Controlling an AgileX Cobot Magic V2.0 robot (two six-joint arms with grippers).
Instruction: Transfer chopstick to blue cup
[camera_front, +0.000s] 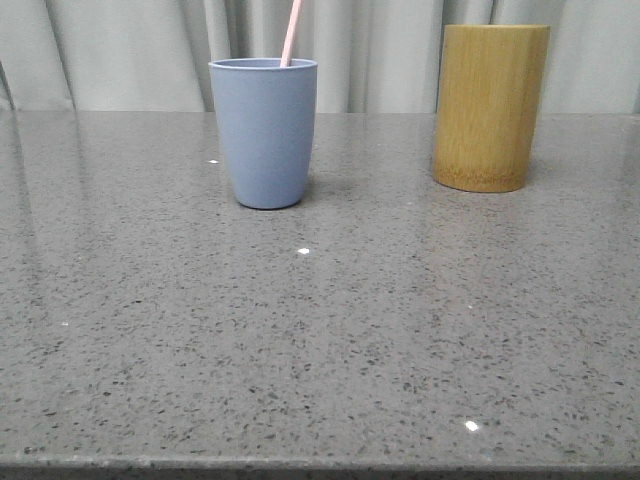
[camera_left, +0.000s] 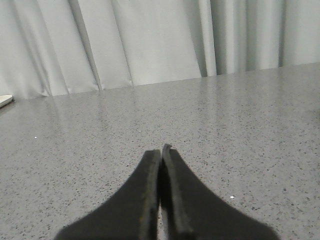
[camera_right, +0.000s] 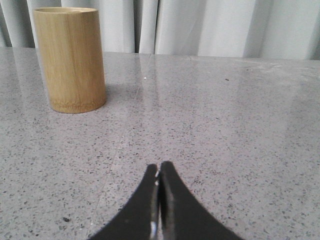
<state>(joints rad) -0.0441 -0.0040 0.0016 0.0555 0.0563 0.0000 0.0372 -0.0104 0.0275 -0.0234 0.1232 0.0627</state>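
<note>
A pale pink chopstick (camera_front: 291, 32) stands in the blue cup (camera_front: 264, 132), leaning to the right, its top cut off by the frame edge. The cup stands upright at the back of the grey stone table, left of centre. Neither gripper shows in the front view. In the left wrist view my left gripper (camera_left: 161, 150) is shut and empty above bare table. In the right wrist view my right gripper (camera_right: 159, 167) is shut and empty, with the bamboo holder (camera_right: 70, 59) ahead of it and off to one side.
The yellow-brown bamboo holder (camera_front: 490, 106) stands upright at the back right of the speckled table (camera_front: 320, 340). A pale curtain hangs behind the table's far edge. A white object (camera_left: 5, 100) pokes in at the table's edge in the left wrist view.
</note>
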